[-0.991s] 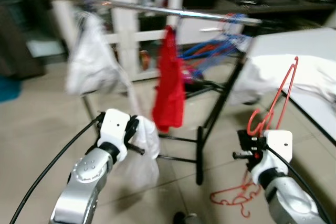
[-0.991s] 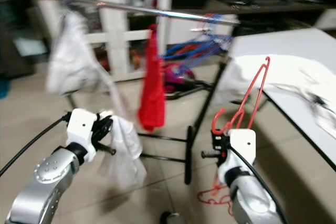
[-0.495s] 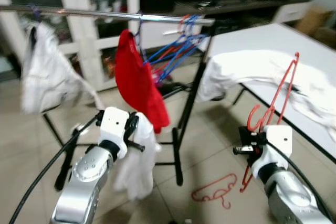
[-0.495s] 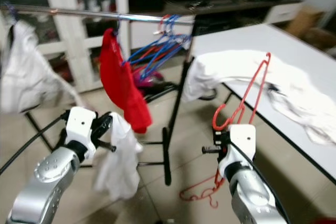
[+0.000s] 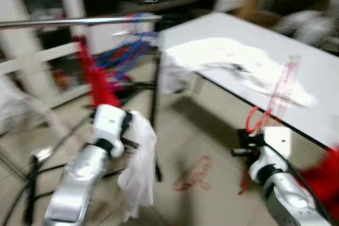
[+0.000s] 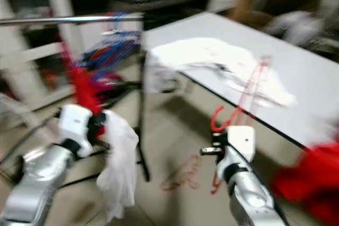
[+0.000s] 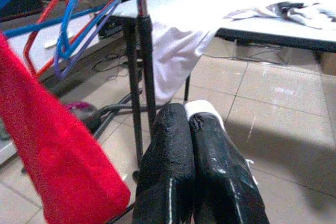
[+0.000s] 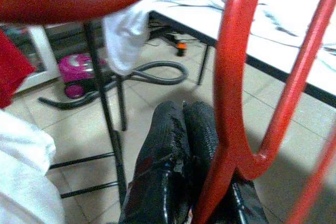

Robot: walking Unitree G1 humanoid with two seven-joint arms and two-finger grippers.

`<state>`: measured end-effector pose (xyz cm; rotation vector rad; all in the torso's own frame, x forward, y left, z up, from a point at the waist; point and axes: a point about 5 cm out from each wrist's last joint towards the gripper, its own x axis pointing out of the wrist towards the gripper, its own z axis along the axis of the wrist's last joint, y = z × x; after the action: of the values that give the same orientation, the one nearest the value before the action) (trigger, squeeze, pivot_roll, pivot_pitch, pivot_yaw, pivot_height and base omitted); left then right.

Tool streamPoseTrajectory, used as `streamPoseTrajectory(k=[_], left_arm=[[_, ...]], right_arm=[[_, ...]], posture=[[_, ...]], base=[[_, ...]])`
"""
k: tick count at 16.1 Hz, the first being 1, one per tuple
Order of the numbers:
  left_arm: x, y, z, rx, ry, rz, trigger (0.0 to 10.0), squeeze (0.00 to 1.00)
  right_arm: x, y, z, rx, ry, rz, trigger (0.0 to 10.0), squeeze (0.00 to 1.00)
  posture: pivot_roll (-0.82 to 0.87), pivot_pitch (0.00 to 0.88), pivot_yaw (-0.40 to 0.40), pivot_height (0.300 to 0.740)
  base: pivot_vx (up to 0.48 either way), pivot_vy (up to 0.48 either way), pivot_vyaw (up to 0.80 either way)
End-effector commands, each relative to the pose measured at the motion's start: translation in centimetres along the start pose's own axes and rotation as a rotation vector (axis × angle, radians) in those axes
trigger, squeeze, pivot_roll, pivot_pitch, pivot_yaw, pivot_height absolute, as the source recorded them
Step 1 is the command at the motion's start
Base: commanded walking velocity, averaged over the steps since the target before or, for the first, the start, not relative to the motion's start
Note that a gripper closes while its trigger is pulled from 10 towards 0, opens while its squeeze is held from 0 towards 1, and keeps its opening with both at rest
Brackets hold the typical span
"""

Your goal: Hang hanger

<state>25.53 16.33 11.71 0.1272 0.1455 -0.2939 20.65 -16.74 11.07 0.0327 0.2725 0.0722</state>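
Left gripper (image 7: 191, 145), lower left of frame, fingers pressed together on a limp white cloth (image 5: 139, 168). Right gripper (image 8: 181, 129), lower right, fingers clamped on a thin red plastic hanger (image 5: 275, 96) rising before the white table (image 5: 318, 67).

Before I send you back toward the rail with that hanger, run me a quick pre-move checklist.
1. Right pincer grip on the red hanger: ok, fingers shut near its hook, hanger turned on its side.
2. Left pincer grip on the white garment: ok, fingers shut on cloth, which hangs free.
3. Garment on the hanger: not ok, the two are apart, one per arm.
4. Rail ahead: not ok, it lies off to the robot's left; the white table is in front.
5. Floor path: not ok, a spare red hanger lies on the tiles.
6. Free spot on the rail: cannot tell, picture blurred.
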Motion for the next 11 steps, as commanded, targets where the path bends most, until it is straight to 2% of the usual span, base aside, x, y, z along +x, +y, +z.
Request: streamPoseTrajectory(k=[1, 5, 10, 11], left_arm=[[0.37, -0.20, 0.61, -0.010, -0.031, -0.010, 10.0, 0.00], [0.57, -0.02, 0.93, -0.004, -0.045, 0.003, 10.0, 0.00], [0.78, -0.26, 0.99, -0.029, -0.048, 0.014, 10.0, 0.00], [0.87, -0.25, 1.06, -0.063, -0.054, 0.019, 10.0, 0.00]], right_arm=[[0.02, -0.86, 0.40, -0.030, -0.003, -0.037, 10.0, 0.00], [0.29, -0.92, 0.55, -0.039, 0.000, -0.032, 10.0, 0.00], [0.56, -0.92, 0.70, -0.050, 0.002, -0.021, 10.0, 0.00], [0.70, -1.03, 0.83, -0.054, -0.001, -0.023, 10.0, 0.00]], posture=[[-0.01, 0.000, -0.032, 0.740], [-0.01, 0.000, -0.041, 0.740], [-0.01, 0.000, -0.046, 0.740], [-0.01, 0.000, -0.046, 0.740]], base=[[0.000, 0.000, -0.79], [0.000, 0.000, -0.79], [0.000, -0.480, -0.79], [0.000, 0.000, -0.79]])
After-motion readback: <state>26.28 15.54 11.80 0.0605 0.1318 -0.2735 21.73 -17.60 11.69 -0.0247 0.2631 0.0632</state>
